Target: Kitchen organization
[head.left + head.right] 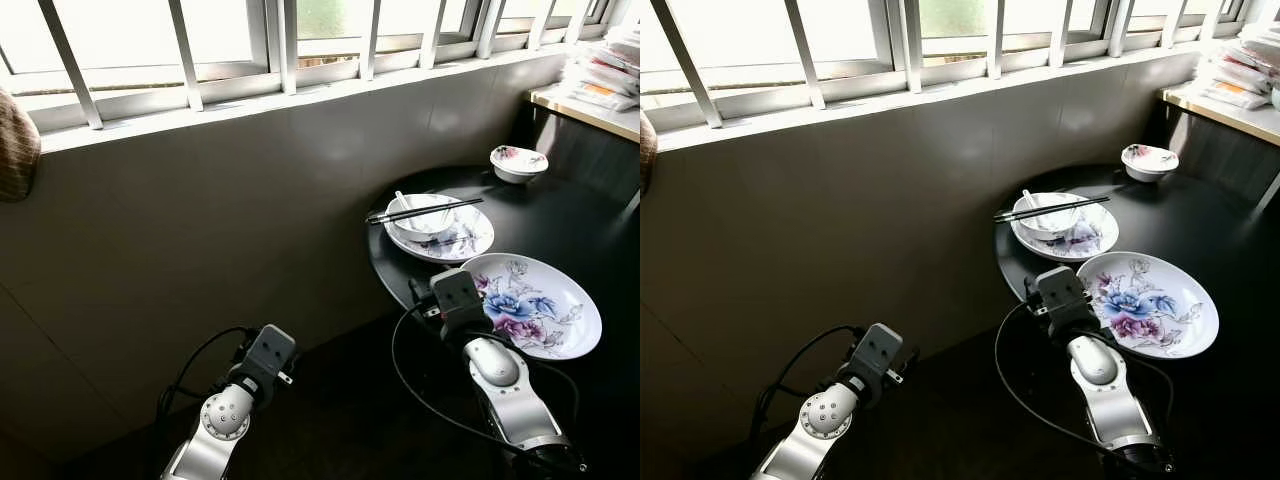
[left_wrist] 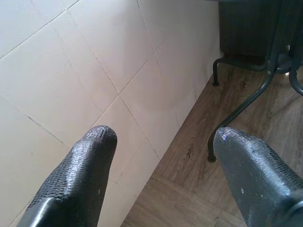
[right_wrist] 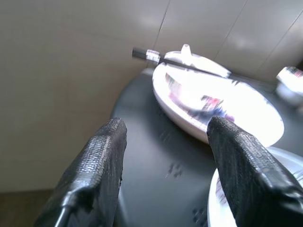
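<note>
A round black table (image 1: 560, 215) stands on the right. On it lies a large flowered plate (image 1: 535, 305). Behind that plate a smaller flowered plate (image 1: 465, 240) carries a white bowl (image 1: 422, 218), with a spoon in it and black chopsticks (image 1: 425, 210) across its rim. Further back sits a small flowered bowl (image 1: 518, 163). My right gripper (image 3: 165, 127) hovers open over the table's near left edge, beside the large plate and pointing at the bowl. My left gripper (image 2: 161, 135) hangs open low on the left, facing the tiled wall (image 2: 118, 61), holding nothing.
A barred window (image 1: 280, 40) and its sill run above the tiled wall. At the far right a light counter (image 1: 590, 108) holds a stack of white things. A brown cloth (image 1: 15, 145) shows at the left edge. The table's metal legs (image 2: 236, 113) stand on wood flooring.
</note>
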`<state>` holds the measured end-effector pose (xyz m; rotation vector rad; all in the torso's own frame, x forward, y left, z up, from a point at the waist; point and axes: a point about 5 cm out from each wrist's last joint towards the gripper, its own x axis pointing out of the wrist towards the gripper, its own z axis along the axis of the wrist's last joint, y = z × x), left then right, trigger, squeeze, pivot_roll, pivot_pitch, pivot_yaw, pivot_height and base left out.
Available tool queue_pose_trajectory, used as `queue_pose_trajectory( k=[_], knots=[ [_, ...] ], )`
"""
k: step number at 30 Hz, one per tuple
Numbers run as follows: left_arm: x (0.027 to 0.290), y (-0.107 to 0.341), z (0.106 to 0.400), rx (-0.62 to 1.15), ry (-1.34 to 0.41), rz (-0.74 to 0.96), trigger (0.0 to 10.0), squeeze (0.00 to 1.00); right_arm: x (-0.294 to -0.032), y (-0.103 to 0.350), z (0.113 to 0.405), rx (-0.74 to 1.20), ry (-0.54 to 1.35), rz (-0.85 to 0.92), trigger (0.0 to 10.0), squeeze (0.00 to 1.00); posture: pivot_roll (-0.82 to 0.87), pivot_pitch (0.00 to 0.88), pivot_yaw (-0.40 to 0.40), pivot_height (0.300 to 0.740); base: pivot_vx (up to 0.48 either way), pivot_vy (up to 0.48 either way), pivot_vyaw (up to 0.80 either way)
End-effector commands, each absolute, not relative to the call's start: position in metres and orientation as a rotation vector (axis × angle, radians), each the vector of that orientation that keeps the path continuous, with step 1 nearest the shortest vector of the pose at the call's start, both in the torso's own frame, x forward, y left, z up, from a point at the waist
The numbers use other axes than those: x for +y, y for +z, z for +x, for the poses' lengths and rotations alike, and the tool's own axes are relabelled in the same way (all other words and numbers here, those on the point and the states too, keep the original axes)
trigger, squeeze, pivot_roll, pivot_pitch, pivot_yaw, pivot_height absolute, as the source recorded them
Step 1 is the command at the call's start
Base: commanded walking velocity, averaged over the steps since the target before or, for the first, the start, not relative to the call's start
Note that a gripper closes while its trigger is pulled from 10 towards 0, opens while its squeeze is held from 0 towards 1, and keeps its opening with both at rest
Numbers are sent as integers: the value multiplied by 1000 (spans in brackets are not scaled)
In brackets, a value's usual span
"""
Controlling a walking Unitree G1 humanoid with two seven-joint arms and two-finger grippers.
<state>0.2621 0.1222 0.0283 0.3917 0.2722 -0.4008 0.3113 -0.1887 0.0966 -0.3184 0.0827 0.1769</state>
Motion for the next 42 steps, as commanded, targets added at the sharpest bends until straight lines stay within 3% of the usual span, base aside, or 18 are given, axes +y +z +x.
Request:
queue_pose_trajectory(
  k=[1, 8, 18, 29, 38, 42],
  knots=[
    [123, 30, 265, 262, -396, 380, 10000, 0, -197, 95, 313, 126, 190, -280, 10000, 0, -33, 0, -1, 740, 0, 0, 0],
    [122, 30, 265, 261, -397, 376, 10000, 0, -223, 97, 322, 238, 92, -196, 10000, 0, -34, 0, -3, 740, 0, 0, 0],
    [122, 30, 264, 262, -397, 371, 10000, 0, -237, 94, 323, 337, -6, -202, 10000, 0, -33, 0, -6, 740, 0, 0, 0],
    [121, 29, 263, 264, -400, 364, 10000, 0, -235, 75, 316, 496, -39, -61, 10000, 0, -32, 0, -6, 740, 0, 0, 0],
    [121, 29, 263, 264, -401, 358, 10000, 0, -248, 72, 314, 570, -119, -138, 10000, 0, -33, 0, -6, 740, 0, 0, 0],
    [121, 29, 263, 265, -402, 355, 10000, 0, -247, 64, 308, 635, -69, -172, 10000, 0, -34, 0, -5, 740, 0, 0, 0]
  ],
)
